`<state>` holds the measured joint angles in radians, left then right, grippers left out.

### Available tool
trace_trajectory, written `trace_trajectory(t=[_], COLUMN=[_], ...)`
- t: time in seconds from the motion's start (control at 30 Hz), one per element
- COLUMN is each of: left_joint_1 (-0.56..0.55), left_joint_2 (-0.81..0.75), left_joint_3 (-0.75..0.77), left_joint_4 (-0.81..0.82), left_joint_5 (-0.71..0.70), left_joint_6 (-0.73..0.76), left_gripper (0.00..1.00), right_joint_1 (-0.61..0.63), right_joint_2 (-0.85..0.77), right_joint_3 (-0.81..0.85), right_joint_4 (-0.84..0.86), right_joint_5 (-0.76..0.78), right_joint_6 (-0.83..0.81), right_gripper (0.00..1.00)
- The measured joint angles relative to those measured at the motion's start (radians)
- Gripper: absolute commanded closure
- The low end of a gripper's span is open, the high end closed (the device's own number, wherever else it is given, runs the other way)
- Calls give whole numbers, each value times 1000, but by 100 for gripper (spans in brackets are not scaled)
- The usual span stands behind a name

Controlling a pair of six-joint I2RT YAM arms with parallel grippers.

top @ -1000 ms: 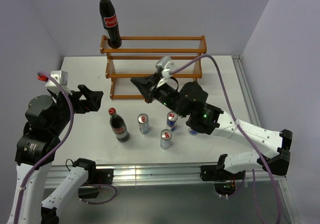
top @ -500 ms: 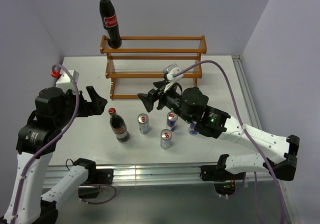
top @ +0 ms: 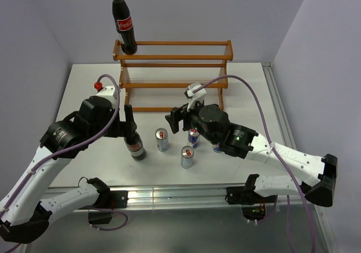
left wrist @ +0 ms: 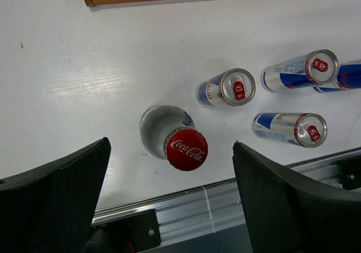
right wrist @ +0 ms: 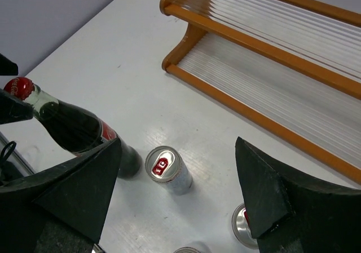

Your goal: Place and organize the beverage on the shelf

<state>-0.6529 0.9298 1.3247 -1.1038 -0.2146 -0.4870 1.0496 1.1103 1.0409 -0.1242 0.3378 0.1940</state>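
One dark cola bottle (top: 124, 27) stands on the left end of the top tier of the wooden shelf (top: 175, 57). The second cola bottle (top: 136, 147) stands on the table. My left gripper (top: 128, 124) hangs open above its red cap (left wrist: 186, 149), the fingers wide apart on either side and not touching it. Three blue-and-silver cans (top: 162, 140) (top: 187, 157) (top: 193, 136) stand to the right of the bottle; a further can (top: 216, 149) is partly hidden under the right arm. My right gripper (top: 176, 121) is open and empty above a can (right wrist: 168, 170).
The shelf's lower tiers (right wrist: 265, 67) lie just beyond the cans. The table's near metal rail (left wrist: 225, 202) runs close in front of the bottle. The right arm's cable (top: 248, 95) arcs over the shelf's right side.
My left arm has swung in over the table bottle. The right gripper has opened, drawn back from the shelf and dropped toward the cans.
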Motion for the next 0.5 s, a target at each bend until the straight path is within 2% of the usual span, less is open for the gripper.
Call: trace_trajectory(t=[0.33, 0.5], left_joint_1=[-111, -152], left_joint_2=[46, 64], left_joint_3=[-25, -42], left_joint_4=[-6, -3], left_joint_5=[-165, -206], left_joint_6=[-88, -124], left_gripper=[28, 45], right_joint_1=[-3, -3], right_joint_2=[-22, -22], right_joint_3=[-26, -34], right_joint_4=[-4, -6], right_joint_5=[0, -7], right_joint_6=[0, 0], right_gripper=[12, 12])
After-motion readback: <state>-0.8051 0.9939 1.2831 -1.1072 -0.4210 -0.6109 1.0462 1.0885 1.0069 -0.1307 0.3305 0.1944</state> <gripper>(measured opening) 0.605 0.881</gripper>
